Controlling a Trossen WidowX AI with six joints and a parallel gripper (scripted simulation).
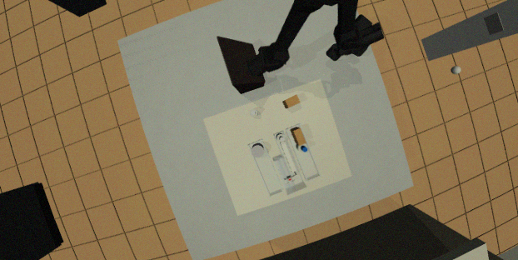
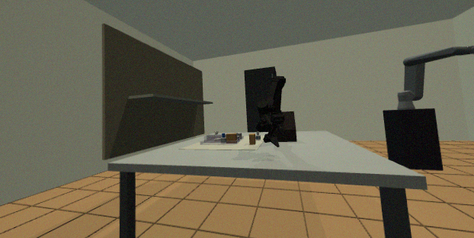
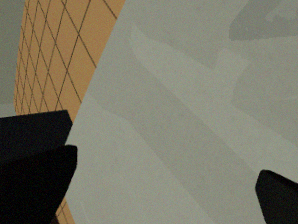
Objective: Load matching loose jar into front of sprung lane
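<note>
My gripper point(image 1: 356, 43) point(image 2: 272, 137) point(image 3: 169, 168) is open and empty, off the mat's far right side in the top view. A small pale loose jar point(image 1: 256, 113) point(image 2: 257, 136) stands on the cream mat point(image 1: 225, 152), in front of the lanes. A loose orange-brown block-like item point(image 1: 292, 101) point(image 2: 252, 139) stands to its right. The middle lane point(image 1: 287, 156) shows pale ring shapes at its front end and a red mark at its rear. Jar details and the pusher plate are too small to tell.
The left lane point(image 1: 263, 177) holds a round greyish item point(image 1: 258, 150). The right lane point(image 1: 313, 176) holds an orange-brown item point(image 1: 298, 136) point(image 2: 231, 137) and a small blue one point(image 1: 304, 148) point(image 2: 223, 135). A dark block point(image 1: 241, 66) point(image 2: 289, 125) stands by the arm's base.
</note>
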